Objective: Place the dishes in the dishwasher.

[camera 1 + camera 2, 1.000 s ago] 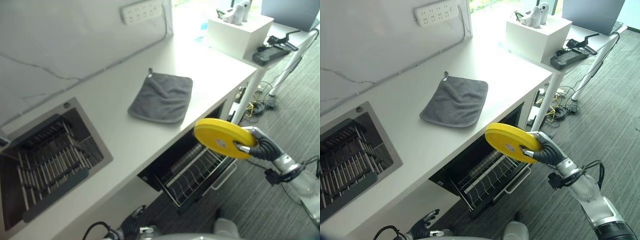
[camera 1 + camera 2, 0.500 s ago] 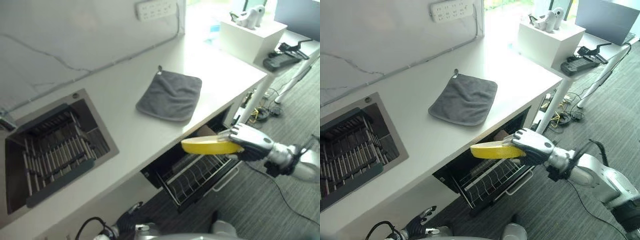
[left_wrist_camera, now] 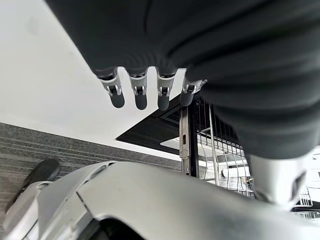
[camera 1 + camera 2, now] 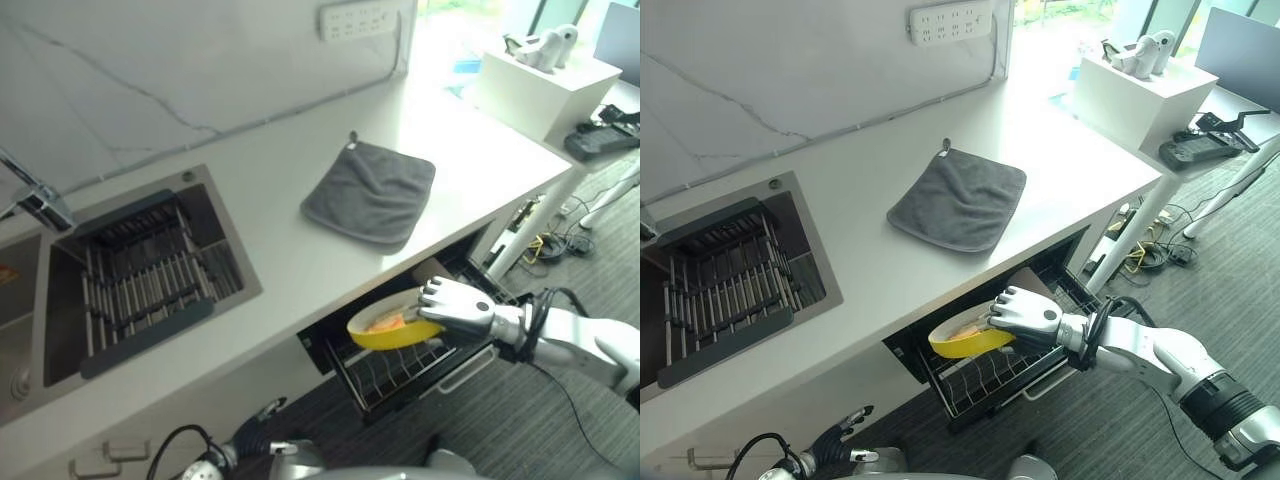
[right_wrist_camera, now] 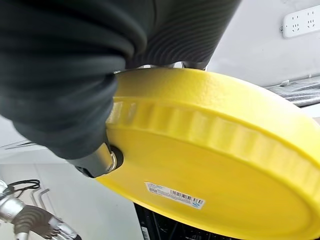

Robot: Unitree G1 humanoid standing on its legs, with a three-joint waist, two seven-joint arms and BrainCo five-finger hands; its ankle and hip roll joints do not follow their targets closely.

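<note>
My right hand (image 4: pixel 455 306) is shut on the rim of a yellow plate (image 4: pixel 383 327). It holds the plate tilted, just above the pulled-out wire rack (image 4: pixel 400 372) of the dishwasher under the counter. In the right wrist view the plate's underside (image 5: pixel 215 165) shows a barcode sticker, and my thumb (image 5: pixel 97 161) presses on its edge. My left hand (image 4: pixel 836 443) hangs low by the cabinet front, its fingers (image 3: pixel 140 95) relaxed and holding nothing.
A grey cloth (image 4: pixel 371 194) lies on the white counter (image 4: pixel 280 250). A sink (image 4: pixel 60 300) with a dark drying rack (image 4: pixel 140 280) is at the left, with a faucet (image 4: pixel 35 200) beside it. A white box (image 4: pixel 545 75) stands far right, with a side table beyond.
The camera has shifted. My right hand has brought the yellow plate down and in, from raised beside the counter edge to just over the dishwasher rack.
</note>
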